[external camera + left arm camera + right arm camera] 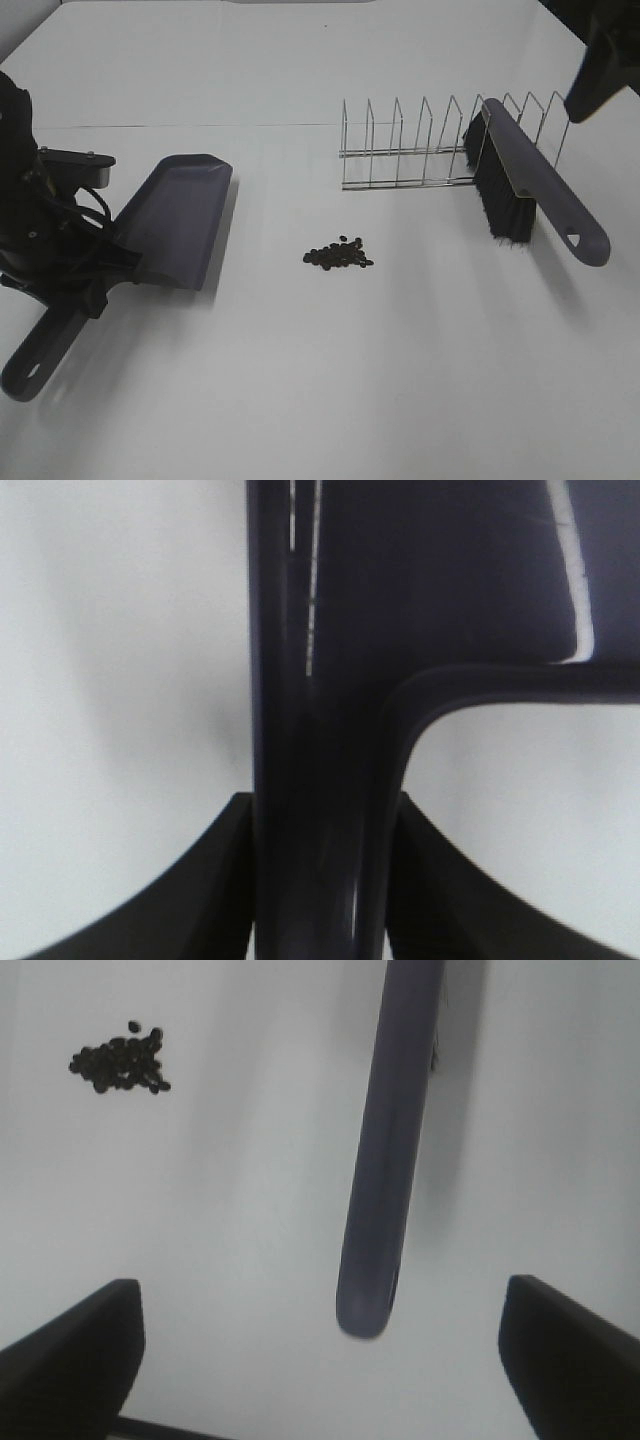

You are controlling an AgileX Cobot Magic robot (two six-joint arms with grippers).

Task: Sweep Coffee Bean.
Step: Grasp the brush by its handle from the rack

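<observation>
The coffee beans [338, 253] lie in a small dark pile on the white table, near its middle; they also show in the right wrist view [120, 1060]. A purple-grey dustpan [178, 218] rests to their left, its mouth facing them. My left gripper [85, 275] [320, 880] is shut on the dustpan's handle [310, 780]. A purple-grey brush [548, 190] with black bristles [503, 205] leans in a wire rack at the right. My right gripper [603, 62] [325, 1360] hangs open above the brush handle [388, 1160], not touching it.
The wire rack [410, 152] with several upright dividers stands behind and to the right of the beans. A seam [200, 126] runs across the white table behind the dustpan. The left arm's black body [25, 200] fills the left edge.
</observation>
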